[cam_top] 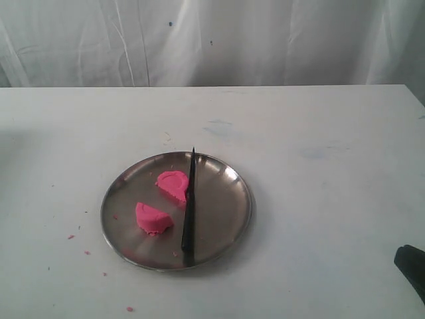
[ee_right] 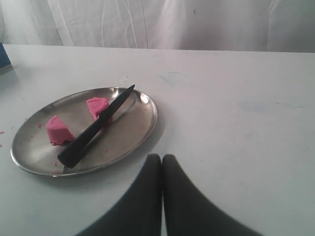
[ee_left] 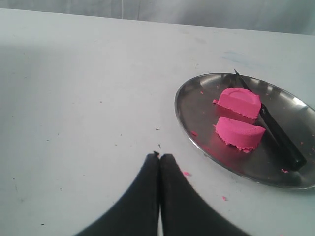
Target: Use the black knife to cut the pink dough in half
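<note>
The pink dough lies in two half-round chunks on the steel plate (cam_top: 229, 229): one chunk (cam_top: 172, 184) toward the back, the other (cam_top: 152, 218) nearer the front left. The black knife (cam_top: 189, 209) rests across the plate beside them, its tip at the far rim and its side touching the back chunk. In the left wrist view the chunks (ee_left: 239, 102) (ee_left: 239, 132) and knife (ee_left: 278, 135) show clearly. My left gripper (ee_left: 159, 156) is shut and empty, off the plate's left. My right gripper (ee_right: 161, 157) is shut and empty, right of the plate (ee_right: 142, 130); only a dark part of that arm (cam_top: 412, 266) shows in the exterior view.
Tiny pink crumbs (cam_top: 71, 236) lie scattered on the white table (cam_top: 319, 146) left of and in front of the plate. A white curtain (cam_top: 212, 40) hangs behind the table's far edge.
</note>
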Robot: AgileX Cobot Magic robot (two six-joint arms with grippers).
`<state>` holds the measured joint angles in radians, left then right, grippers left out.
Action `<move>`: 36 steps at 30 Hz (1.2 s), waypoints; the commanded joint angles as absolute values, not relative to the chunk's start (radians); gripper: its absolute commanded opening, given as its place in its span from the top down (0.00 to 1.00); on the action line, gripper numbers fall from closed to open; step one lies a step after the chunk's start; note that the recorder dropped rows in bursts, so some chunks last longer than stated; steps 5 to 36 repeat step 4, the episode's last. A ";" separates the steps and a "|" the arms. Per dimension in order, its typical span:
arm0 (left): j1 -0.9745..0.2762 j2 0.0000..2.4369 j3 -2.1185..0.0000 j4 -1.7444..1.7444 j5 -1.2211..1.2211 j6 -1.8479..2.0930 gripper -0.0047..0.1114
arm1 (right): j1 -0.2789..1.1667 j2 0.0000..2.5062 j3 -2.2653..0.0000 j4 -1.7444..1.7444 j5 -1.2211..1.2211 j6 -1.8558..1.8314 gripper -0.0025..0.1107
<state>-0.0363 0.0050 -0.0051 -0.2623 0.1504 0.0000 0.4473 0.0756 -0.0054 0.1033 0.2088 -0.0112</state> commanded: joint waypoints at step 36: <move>-0.033 0.000 0.000 -0.261 0.150 0.000 0.96 | 0.440 0.070 0.000 0.096 0.205 -0.023 0.98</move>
